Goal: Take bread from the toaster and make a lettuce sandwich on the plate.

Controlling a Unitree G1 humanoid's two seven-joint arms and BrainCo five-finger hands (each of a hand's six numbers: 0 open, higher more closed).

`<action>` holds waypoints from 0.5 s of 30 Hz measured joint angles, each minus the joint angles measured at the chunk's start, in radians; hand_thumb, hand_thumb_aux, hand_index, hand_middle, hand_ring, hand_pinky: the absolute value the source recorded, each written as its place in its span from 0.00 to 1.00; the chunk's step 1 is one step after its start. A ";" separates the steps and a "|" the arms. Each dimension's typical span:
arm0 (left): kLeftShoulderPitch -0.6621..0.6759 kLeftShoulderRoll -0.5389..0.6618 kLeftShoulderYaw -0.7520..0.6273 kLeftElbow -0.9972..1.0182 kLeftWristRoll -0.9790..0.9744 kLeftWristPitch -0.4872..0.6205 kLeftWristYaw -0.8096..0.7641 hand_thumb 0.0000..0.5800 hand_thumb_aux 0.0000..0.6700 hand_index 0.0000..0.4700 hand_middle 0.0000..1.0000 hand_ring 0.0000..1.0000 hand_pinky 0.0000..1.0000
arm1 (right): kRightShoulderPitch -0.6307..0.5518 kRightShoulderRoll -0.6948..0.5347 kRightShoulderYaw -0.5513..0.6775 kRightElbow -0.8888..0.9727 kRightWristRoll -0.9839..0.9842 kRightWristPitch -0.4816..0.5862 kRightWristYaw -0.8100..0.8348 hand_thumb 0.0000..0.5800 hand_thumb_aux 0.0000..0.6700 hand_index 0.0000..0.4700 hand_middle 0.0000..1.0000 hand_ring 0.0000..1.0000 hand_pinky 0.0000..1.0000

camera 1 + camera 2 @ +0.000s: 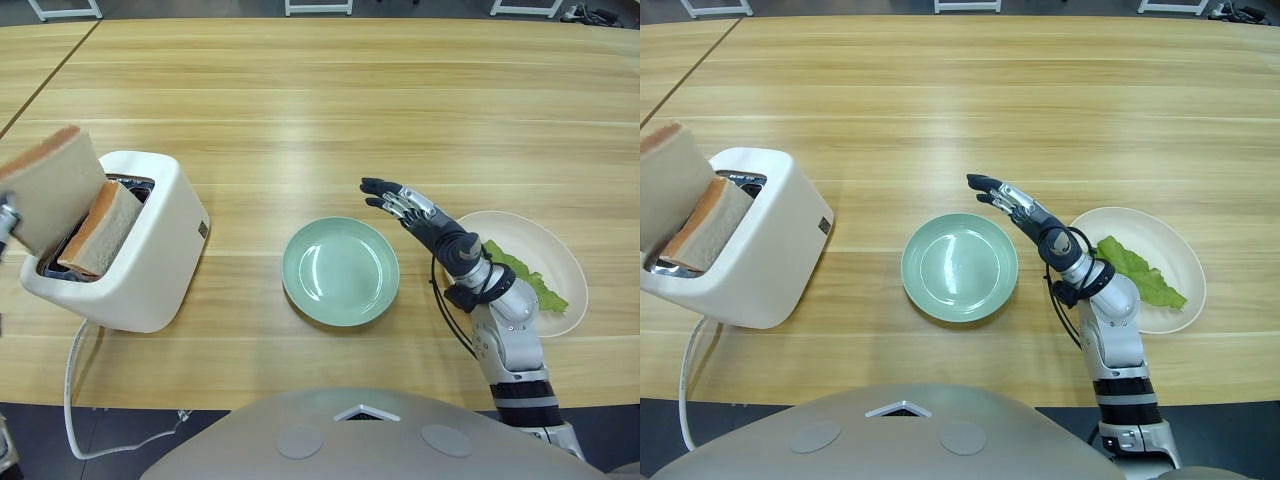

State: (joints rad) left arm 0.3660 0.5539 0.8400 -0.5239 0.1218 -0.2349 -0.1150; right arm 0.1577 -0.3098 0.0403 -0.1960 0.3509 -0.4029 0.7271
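Nearest, a white power cable [72,390] loops off the table's front edge below the toaster. The wooden table [350,110] is pale, with long straight grain in plank-like bands. At the left stands the toaster [150,260], a smooth white box with rounded corners and a dark top slot. 1 slice of bread [105,230], with a tan crust and a pale spongy face, leans in that slot. A 2nd slice [50,195], squarish with a brown top crust, is tilted up above the toaster's left side. A sliver of the left hand [5,228] shows against its lower corner at the frame edge, and how that hand grips cannot be told. In the middle lies the round plate [340,272], glossy pale green, shallow and bare. Just to its right, the right forearm rises from the front edge and crosses the near left rim of a white oval dish [1160,228]. That dish holds 1 crinkled green lettuce leaf [1140,275]. The right hand [400,203], dark and metallic, hangs over the table just beyond the plate's right rim, stretched out flat and holding nothing. Farther back, a dark seam [50,75] separates this table from a 2nd at the left, and white frame legs [318,6] stand beyond the far edge.
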 measured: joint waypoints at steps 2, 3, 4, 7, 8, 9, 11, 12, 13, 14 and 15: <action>-0.086 0.044 -0.028 -0.070 -0.017 0.055 -0.005 1.00 1.00 1.00 0.00 0.00 0.00 | -0.003 0.004 0.000 0.008 -0.002 -0.006 -0.002 0.00 0.00 0.00 0.00 0.00 0.00; -0.114 0.054 -0.065 -0.099 -0.019 0.083 -0.015 1.00 1.00 1.00 0.00 0.00 0.00 | -0.005 0.006 0.000 0.016 -0.002 -0.008 -0.002 0.00 0.00 0.00 0.00 0.00 0.00; -0.136 0.056 -0.110 -0.125 -0.018 0.108 -0.026 1.00 1.00 1.00 0.00 0.00 0.00 | -0.008 0.007 0.000 0.019 -0.001 -0.009 -0.004 0.00 0.00 0.00 0.00 0.00 0.00; -0.175 0.041 -0.292 -0.198 0.027 0.161 -0.053 1.00 1.00 1.00 0.00 0.00 0.00 | -0.034 0.012 -0.005 0.027 0.003 -0.003 -0.017 0.00 0.00 0.00 0.00 0.00 0.00; -0.185 0.024 -0.354 -0.214 0.057 0.173 -0.057 1.00 1.00 1.00 0.00 0.00 0.00 | -0.046 0.014 -0.011 0.034 0.005 0.000 -0.021 0.00 0.00 0.00 0.00 0.00 0.00; -0.195 0.009 -0.427 -0.224 0.096 0.184 -0.060 1.00 1.00 1.00 0.00 0.00 0.00 | -0.058 0.014 -0.017 0.038 0.006 0.004 -0.028 0.00 0.00 0.00 0.00 0.00 0.00; -0.229 -0.036 -0.614 -0.228 0.204 0.188 -0.069 1.00 1.00 1.00 0.00 0.00 0.00 | -0.092 0.007 -0.060 0.049 -0.001 0.007 -0.070 0.00 0.00 0.00 0.00 0.00 0.00; -0.245 -0.054 -0.679 -0.227 0.253 0.186 -0.071 1.00 1.00 1.00 0.00 0.00 0.00 | -0.106 0.000 -0.082 0.056 -0.013 0.008 -0.090 0.00 0.00 0.00 0.00 0.00 0.00; -0.269 -0.073 -0.766 -0.220 0.331 0.174 -0.069 1.00 1.00 1.00 0.00 0.00 0.00 | -0.123 -0.021 -0.112 0.064 -0.038 0.016 -0.113 0.00 0.00 0.00 0.00 0.00 0.00; -0.296 -0.096 -0.855 -0.199 0.430 0.148 -0.066 1.00 1.00 1.00 0.00 0.00 0.00 | -0.140 -0.057 -0.147 0.073 -0.061 0.026 -0.131 0.00 0.00 0.00 0.00 0.00 0.00; -0.315 -0.108 -0.921 -0.177 0.522 0.129 -0.057 1.00 1.00 1.00 0.00 0.00 0.00 | -0.149 -0.088 -0.176 0.079 -0.080 0.029 -0.139 0.00 0.00 0.00 0.00 0.00 0.00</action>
State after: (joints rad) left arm 0.0507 0.4459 -0.0807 -0.7010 0.6437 -0.1063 -0.1724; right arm 0.0086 -0.3974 -0.1355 -0.1168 0.2708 -0.3736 0.5878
